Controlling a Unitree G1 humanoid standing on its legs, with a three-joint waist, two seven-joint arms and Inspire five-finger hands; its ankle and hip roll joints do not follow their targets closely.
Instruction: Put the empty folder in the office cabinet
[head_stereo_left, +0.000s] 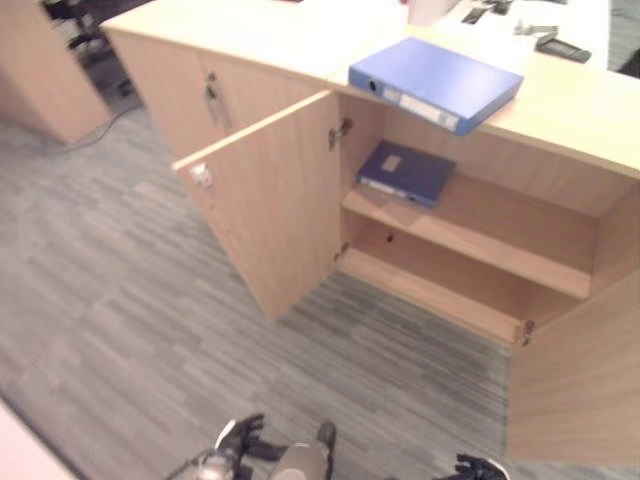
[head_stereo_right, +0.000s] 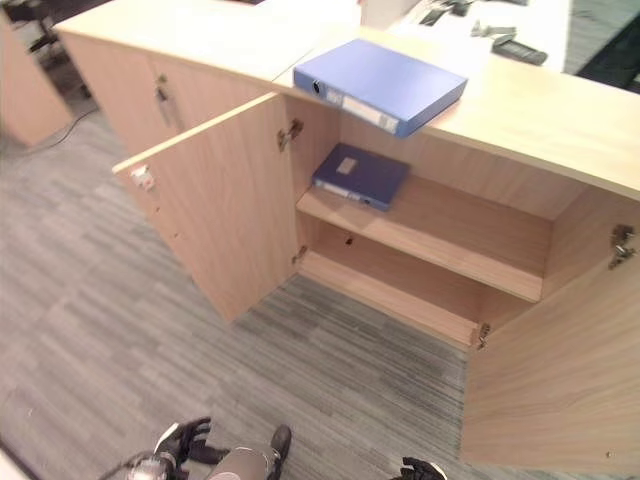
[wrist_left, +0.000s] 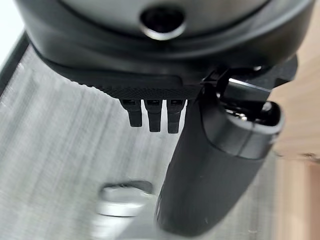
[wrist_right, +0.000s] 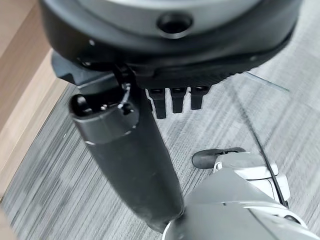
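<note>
Pale wood makes up the low office cabinet (head_stereo_left: 470, 230), which stands with its two doors swung wide: the left door (head_stereo_left: 275, 200) angled out over the grey striped carpet (head_stereo_left: 120, 300), the right door (head_stereo_left: 580, 380) open at the other side. Inside are two shelves, an upper shelf (head_stereo_left: 500, 235) and a lower shelf (head_stereo_left: 430, 295). Two folders are in sight. One light blue box folder (head_stereo_left: 435, 82) lies flat on the cabinet's pale worktop (head_stereo_left: 580, 110), its spine with a white label facing forward and one corner reaching the front edge. One darker blue flat folder (head_stereo_left: 405, 172) lies on the upper shelf, at its left end, close to the left door's hinge. Several small dark objects (head_stereo_left: 560, 45) sit on the far white surface behind, too small to identify. Both hands hang low over the carpet, well away from the cabinet and holding nothing: the left hand (wrist_left: 200, 165) shows its thumb extended and its fingers (wrist_left: 152, 117) straight, and the right hand (wrist_right: 130, 160) likewise has thumb and fingers (wrist_right: 177, 100) straight.
</note>
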